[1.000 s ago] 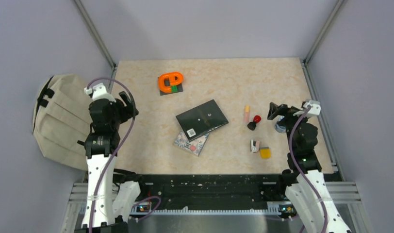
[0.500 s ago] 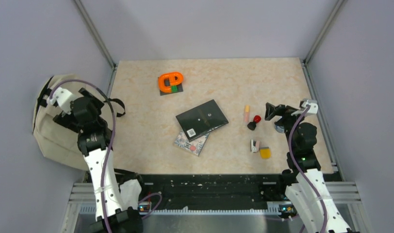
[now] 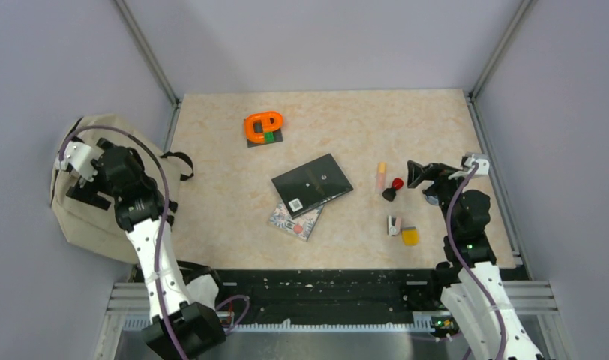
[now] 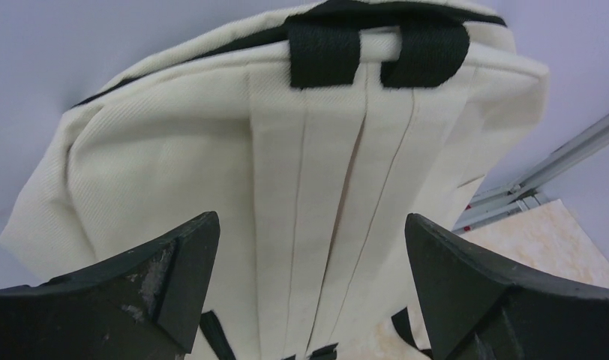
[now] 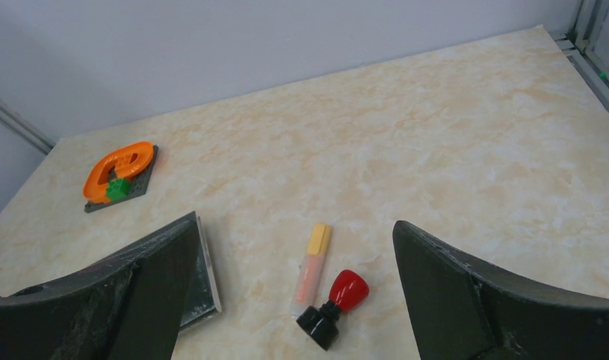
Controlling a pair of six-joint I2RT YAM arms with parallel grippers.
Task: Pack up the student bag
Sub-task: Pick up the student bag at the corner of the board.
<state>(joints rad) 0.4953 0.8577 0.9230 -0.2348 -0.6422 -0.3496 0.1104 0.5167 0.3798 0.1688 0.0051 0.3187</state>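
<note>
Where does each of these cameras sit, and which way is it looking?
Top external: above and behind the robot, looking down at the table; left arm, right arm show.
Left wrist: on the left arm, facing the bag; open fingers show.
Right wrist: on the right arm, facing stamp and marker; open fingers show.
Shared: bag in top and left; stamp in top and right.

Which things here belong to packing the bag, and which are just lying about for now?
Job in hand: student bag, beside the table's left edge; left fingers, open, facing it.

Lying untouched on the table, probably to pack later: black notebook, patterned booklet, orange marker, red stamp, orange loop, yellow block.
</note>
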